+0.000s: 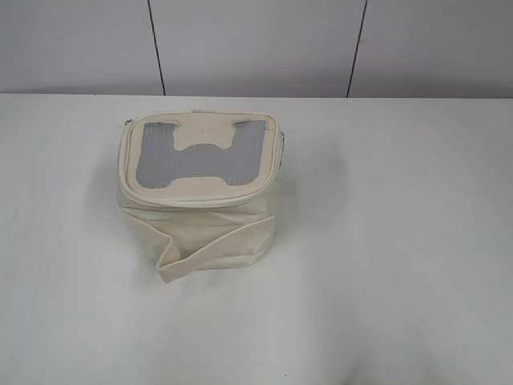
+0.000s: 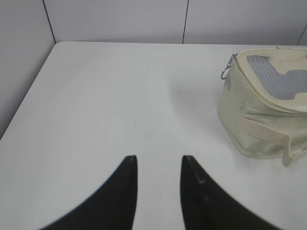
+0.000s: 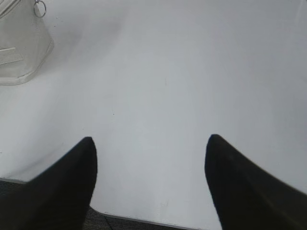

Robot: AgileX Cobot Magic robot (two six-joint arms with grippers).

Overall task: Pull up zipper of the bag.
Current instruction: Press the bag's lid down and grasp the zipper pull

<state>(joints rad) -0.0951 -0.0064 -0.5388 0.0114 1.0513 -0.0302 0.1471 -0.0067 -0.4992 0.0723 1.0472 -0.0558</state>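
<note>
The cream-white bag point(image 1: 200, 196) stands left of the table's middle, with a cream top, a grey mesh H patch and a wide strap across its front. It also shows at the right of the left wrist view point(image 2: 261, 115) and the top left of the right wrist view point(image 3: 21, 43). A silver ring pull of the zipper hangs at one top corner point(image 2: 225, 73); another ring shows in the right wrist view point(image 3: 40, 8). My left gripper point(image 2: 158, 160) is open and empty, well left of the bag. My right gripper point(image 3: 149, 143) is wide open and empty, right of the bag.
The white table point(image 1: 401, 241) carries only the bag. Its front edge lies just under my right gripper point(image 3: 144, 221). A panelled white wall point(image 1: 256, 40) stands behind the table's far edge.
</note>
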